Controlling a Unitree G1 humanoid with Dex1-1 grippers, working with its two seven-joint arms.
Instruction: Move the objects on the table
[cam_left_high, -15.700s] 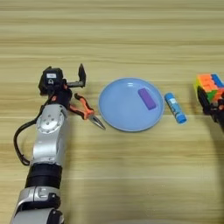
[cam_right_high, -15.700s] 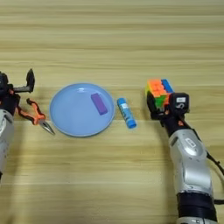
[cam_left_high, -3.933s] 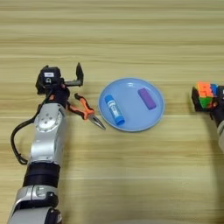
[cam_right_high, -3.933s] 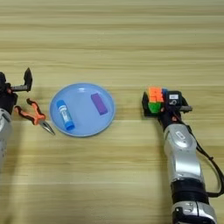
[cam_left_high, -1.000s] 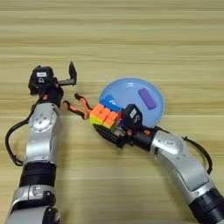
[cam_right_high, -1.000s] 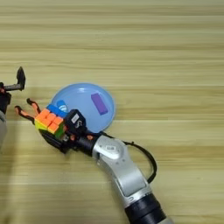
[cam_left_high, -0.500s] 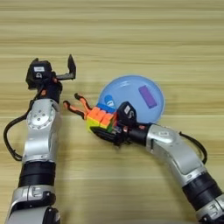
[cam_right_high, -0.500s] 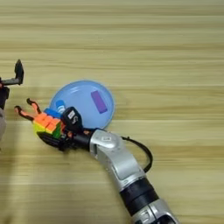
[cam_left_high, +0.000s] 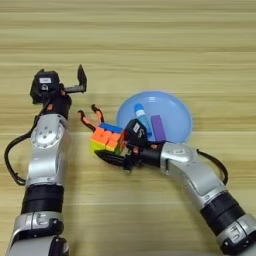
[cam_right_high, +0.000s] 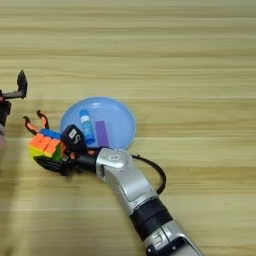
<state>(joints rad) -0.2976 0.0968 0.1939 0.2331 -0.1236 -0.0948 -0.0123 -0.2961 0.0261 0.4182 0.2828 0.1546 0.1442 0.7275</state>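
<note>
My right gripper (cam_left_high: 112, 152) reaches across my front, its fingers clamped on the puzzle cube (cam_left_high: 107, 140), which lies just left of the light-blue plate (cam_left_high: 177, 112) and touching the pliers' (cam_left_high: 89, 116) handles. The glue stick (cam_left_high: 141, 117) and purple block (cam_left_high: 158, 127) lie in the plate. My left gripper (cam_left_high: 74, 86) hovers just beyond the pliers, fingers spread and empty, with bare worktop (cam_left_high: 150, 45) beyond and to the right.

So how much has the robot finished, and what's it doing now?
Looks done: the glue stick and the purple block both lie in the blue plate. In hand: the right gripper holds the puzzle cube on the table left of the plate, over the pliers. Probably left: the pliers themselves. The left gripper is open, away from everything.
</note>
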